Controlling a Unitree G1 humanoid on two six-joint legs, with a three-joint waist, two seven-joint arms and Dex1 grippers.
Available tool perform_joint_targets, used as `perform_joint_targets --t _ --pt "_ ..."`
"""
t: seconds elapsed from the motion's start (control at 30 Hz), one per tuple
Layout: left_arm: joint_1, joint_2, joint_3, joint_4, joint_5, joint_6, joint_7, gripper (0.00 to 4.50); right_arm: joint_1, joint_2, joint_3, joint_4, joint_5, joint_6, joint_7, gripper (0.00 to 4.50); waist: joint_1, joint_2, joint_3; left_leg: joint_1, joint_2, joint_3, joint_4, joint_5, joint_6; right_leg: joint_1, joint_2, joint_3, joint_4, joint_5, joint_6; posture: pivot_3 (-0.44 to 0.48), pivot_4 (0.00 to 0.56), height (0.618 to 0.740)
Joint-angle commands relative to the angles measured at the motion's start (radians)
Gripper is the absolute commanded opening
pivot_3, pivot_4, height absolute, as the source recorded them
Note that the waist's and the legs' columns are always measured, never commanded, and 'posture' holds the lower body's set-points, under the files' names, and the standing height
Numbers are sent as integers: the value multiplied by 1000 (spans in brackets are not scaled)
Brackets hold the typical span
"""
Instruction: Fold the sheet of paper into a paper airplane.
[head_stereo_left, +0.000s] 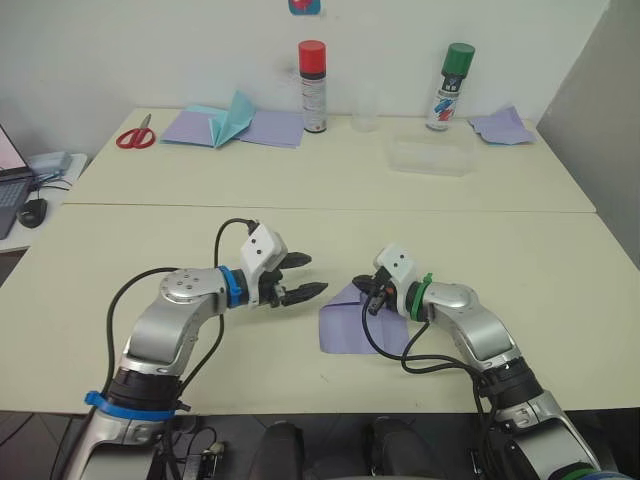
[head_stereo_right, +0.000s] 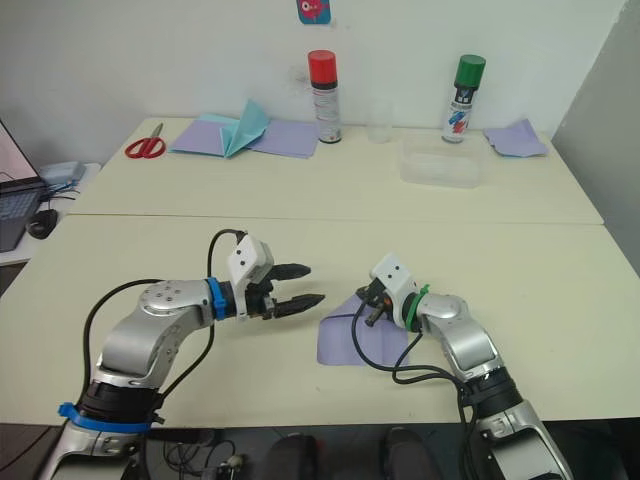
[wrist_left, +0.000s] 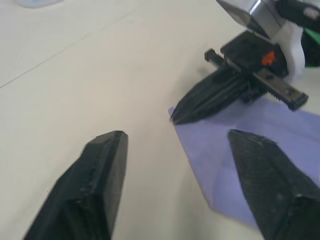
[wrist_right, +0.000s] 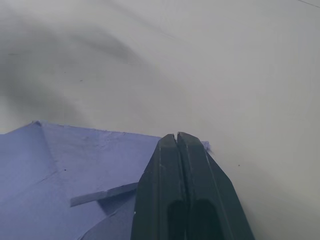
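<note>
The lilac sheet of paper lies flat on the cream table near its front edge, with creases and a small folded flap. My right gripper is shut, its tips pressed down on the sheet's far left corner; nothing shows between its fingers. My left gripper hovers open just left of the sheet, pointing at that corner and at the right gripper's tip. It holds nothing. The paper airplane is not made yet.
At the back stand a red-capped spray can, a green-capped can, a clear cup and a clear plastic box. Red scissors, teal paper and wider lilac sheets lie back left.
</note>
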Motion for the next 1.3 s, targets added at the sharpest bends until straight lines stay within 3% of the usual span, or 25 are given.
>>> perform_joint_targets --t 0.03,0.27,0.6,1.13,1.3 --pt "-23 -44 -35 3 14 -13 55 2365 37 -19 30 16 -19 27 13 0 0 0 0 0 0 0 0 0 0 0 0 0 0 0 0 0 150 740" --pt "-16 -100 -139 75 91 -49 113 22 41 -17 27 5 -17 34 5 0 -1 0 0 1 0 -1 0 0 0 0 2 0 1 0 0 0 150 740" --pt "-41 -107 -221 189 177 -85 115 22 37 -12 27 1 -17 42 0 0 -1 0 0 1 -1 0 1 0 0 0 2 0 1 0 0 0 150 740" --pt "126 126 -224 -16 196 -51 23 22 28 -6 27 20 -19 35 -5 0 -2 1 -2 3 1 -1 0 0 0 2 1 1 1 -1 -1 0 150 740" --pt "75 41 -124 -28 118 -112 81 22 21 -8 26 28 -18 29 2 0 -2 0 -1 4 1 -1 0 0 0 2 0 1 1 -1 -2 0 150 740"
